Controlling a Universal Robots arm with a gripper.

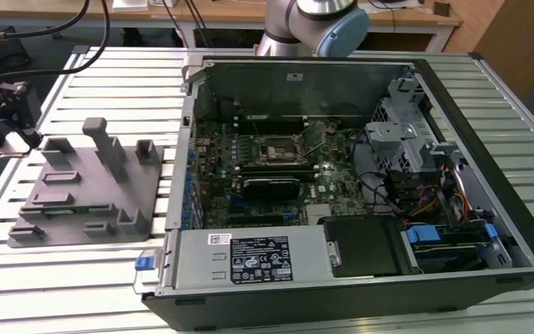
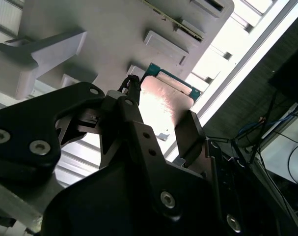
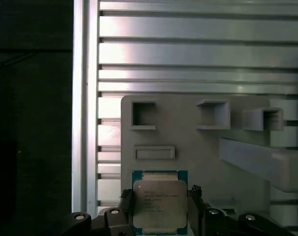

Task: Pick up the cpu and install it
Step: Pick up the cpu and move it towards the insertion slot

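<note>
The cpu (image 3: 160, 202), a flat square chip with a shiny metal top and green edge, sits between my gripper's (image 3: 160, 209) two dark fingers (image 3: 125, 206), which press on its opposite sides. In the second wrist view the cpu (image 2: 164, 101) catches the light between the fingers (image 2: 188, 132), a little above the grey fixture (image 2: 114, 34). In the exterior view the gripper (image 1: 7, 125) hangs at the far left, beside the grey fixture (image 1: 91, 188). The motherboard socket (image 1: 277, 147) lies inside the open computer case (image 1: 452, 160), near the exterior view's middle.
The fixture carries upright posts (image 1: 109, 149) and several pockets. A slatted metal table (image 1: 63, 285) bears both fixture and case. Cables (image 1: 53, 31) loop at the top left. Inside the case are a silver-grey power supply (image 1: 364, 243) and a drive cage (image 1: 402, 132).
</note>
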